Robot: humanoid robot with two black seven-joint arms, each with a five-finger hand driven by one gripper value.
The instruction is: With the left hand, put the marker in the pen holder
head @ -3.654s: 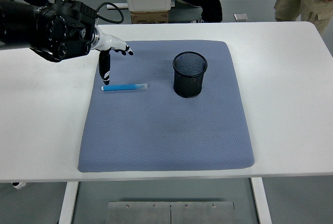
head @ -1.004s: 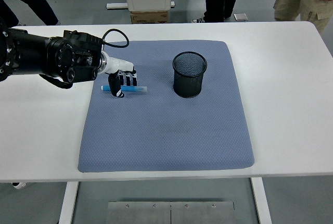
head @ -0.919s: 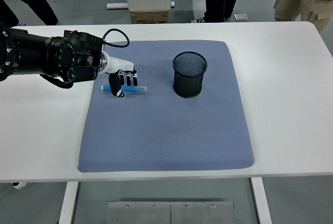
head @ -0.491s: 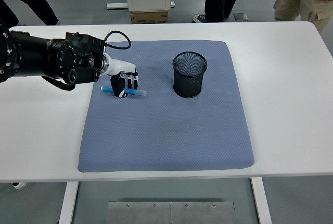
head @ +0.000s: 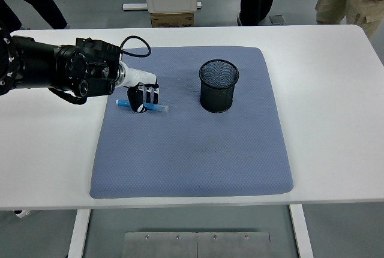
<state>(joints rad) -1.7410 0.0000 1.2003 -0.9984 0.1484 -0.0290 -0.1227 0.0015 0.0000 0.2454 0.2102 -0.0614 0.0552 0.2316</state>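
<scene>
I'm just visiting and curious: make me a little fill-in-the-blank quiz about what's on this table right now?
1. The left hand has its fingers curled around the blue ____.
2. The marker lies on the grey-blue ____.
3. The black mesh pen holder stands ____ on the mat.
4. Inside, the pen holder looks ____.

Missing words: marker; mat; upright; empty

marker on mat, pen holder (head: pixel 219 86) alone upright

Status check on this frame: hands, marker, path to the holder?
Left hand curled on marker, marker on mat. Right hand unseen. Pen holder upright, path clear.
</scene>
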